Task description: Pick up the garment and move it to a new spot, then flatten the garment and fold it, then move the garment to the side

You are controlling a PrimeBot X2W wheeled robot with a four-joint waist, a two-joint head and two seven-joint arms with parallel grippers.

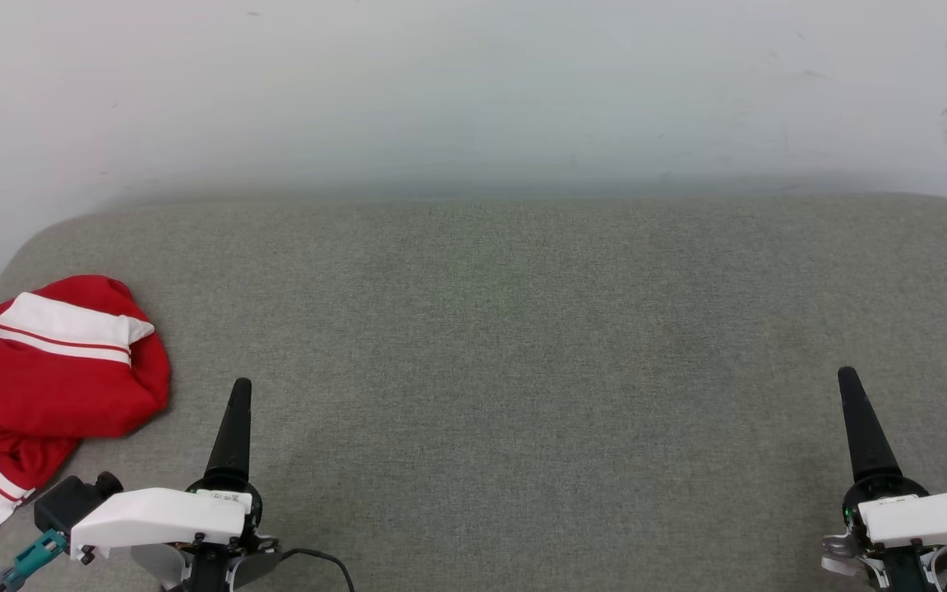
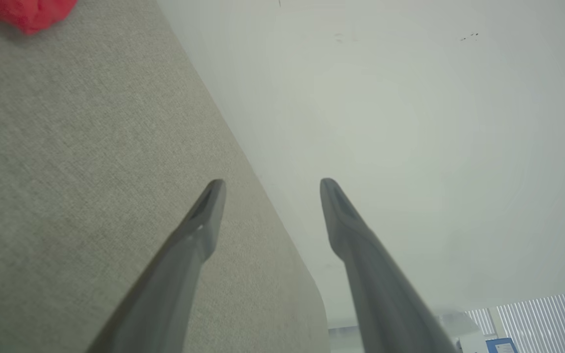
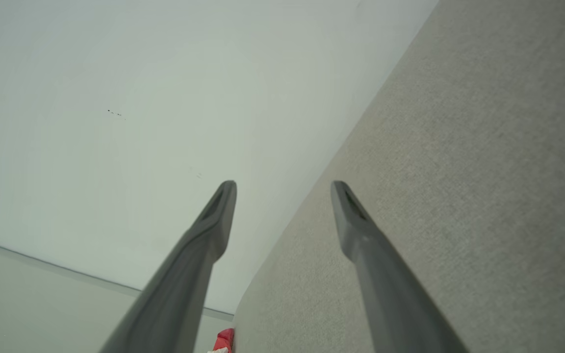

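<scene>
Red jersey cloth with white sleeve panels marks the garment (image 1: pixel 54 386). It lies bunched at the far left of the grey fabric surface (image 1: pixel 506 329) in the head view, with part of it cut off by that view's left edge. The heap is crumpled, not flat. What shows of it stretches from the far side toward the near left corner, and a striped white sleeve lies on top.

Just right of it, and a little nearer the robot, is the left gripper (image 2: pixel 272 184). Its fingers point away toward the pale wall (image 1: pixel 473 82), so the cloth lies off to that gripper's left side rather than ahead of the tips. In the left wrist view the two fingers stand spread apart with nothing between them, and a red corner of the garment shows at the top left, apart from both tips.

The middle of the surface, where a new spot could be, carries nothing.

At the far right, the right gripper (image 3: pixel 284 185) is also parted and holds nothing. It is well apart from the garment, with the whole width of the surface between them.

My judgement is that the pickup is not yet done. The left arm is much the nearer, and it would need to swing leftward to bring its jaws over the heap.
</scene>
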